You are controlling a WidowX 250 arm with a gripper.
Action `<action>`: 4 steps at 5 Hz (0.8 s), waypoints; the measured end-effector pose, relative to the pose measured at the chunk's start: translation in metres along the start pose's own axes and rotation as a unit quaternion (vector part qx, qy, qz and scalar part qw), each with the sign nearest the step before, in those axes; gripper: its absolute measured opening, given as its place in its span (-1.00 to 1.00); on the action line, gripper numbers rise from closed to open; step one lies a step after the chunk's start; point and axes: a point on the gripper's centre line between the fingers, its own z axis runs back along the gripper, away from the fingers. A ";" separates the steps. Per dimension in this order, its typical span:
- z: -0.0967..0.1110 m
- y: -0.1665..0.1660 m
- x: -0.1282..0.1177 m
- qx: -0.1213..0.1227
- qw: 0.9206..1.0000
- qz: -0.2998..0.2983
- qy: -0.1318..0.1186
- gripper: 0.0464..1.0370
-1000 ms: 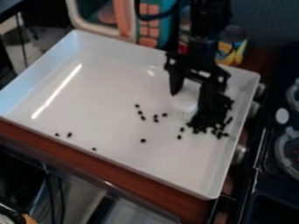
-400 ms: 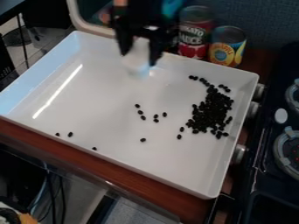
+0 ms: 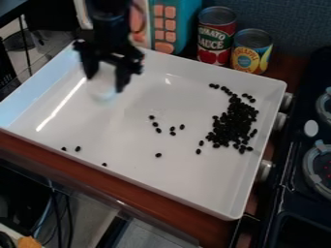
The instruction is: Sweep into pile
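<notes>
Gripper hangs over the left far part of the white tray, its fingers set apart with a pale sweeping tool gripped between them. Most of the dark beans lie in a loose pile near the tray's right wall, while stray beans dot the middle and near left. If the tool comes down too high or tilts in the grip, it could skim over those strays, and too hard a push could roll them past the pile or scatter its loose edge.
</notes>
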 end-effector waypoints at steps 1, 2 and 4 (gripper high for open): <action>-0.010 0.028 -0.014 0.021 1.000 0.015 0.016 0.39; -0.021 0.035 -0.029 0.036 0.999 0.018 0.034 0.39; -0.037 0.036 -0.046 0.039 0.996 0.057 0.050 0.39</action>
